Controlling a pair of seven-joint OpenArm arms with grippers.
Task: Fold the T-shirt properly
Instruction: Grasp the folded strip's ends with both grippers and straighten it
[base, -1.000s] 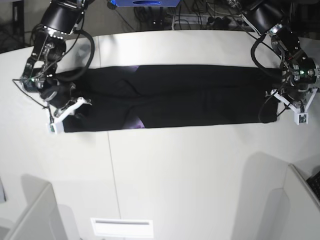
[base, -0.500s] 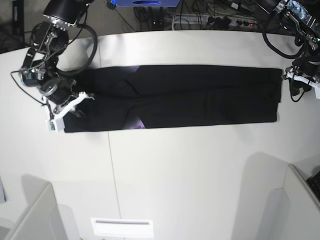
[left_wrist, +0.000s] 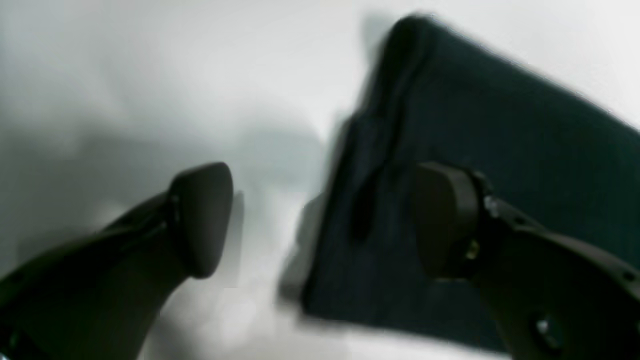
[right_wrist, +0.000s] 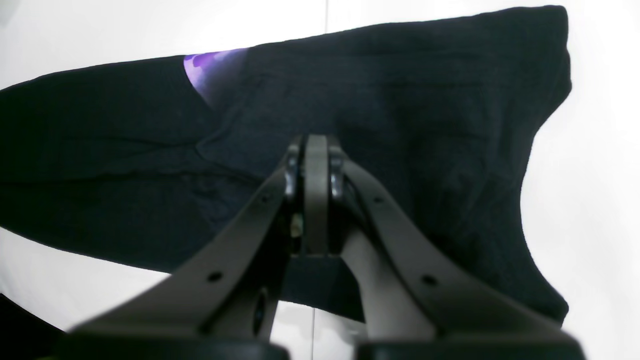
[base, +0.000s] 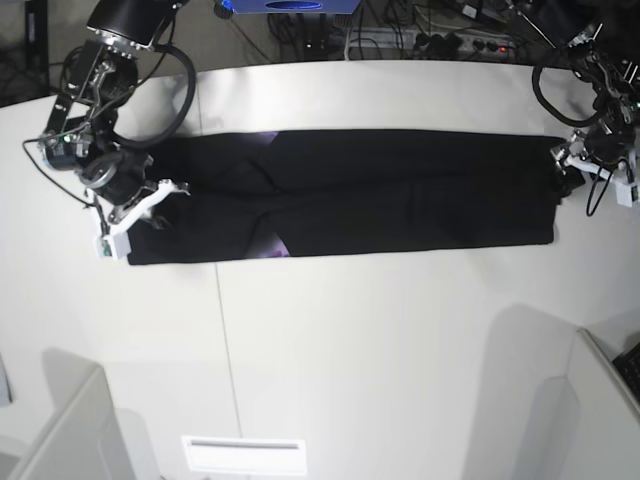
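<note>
Your black cloth T-shirt (base: 350, 195), folded into a long band, lies across the white table (base: 350, 350). It's soft and limp, so pinch both layers at an end corner. The left gripper (left_wrist: 320, 220) gapes wide, empty; the right gripper (right_wrist: 316, 150) is pressed together over the cloth. The left wrist view is blurred, and most of the purple print is hidden.

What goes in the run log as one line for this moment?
T-shirt: folded into long band on table | left gripper: open at band's end, holding nothing | right gripper: shut over other end
</note>
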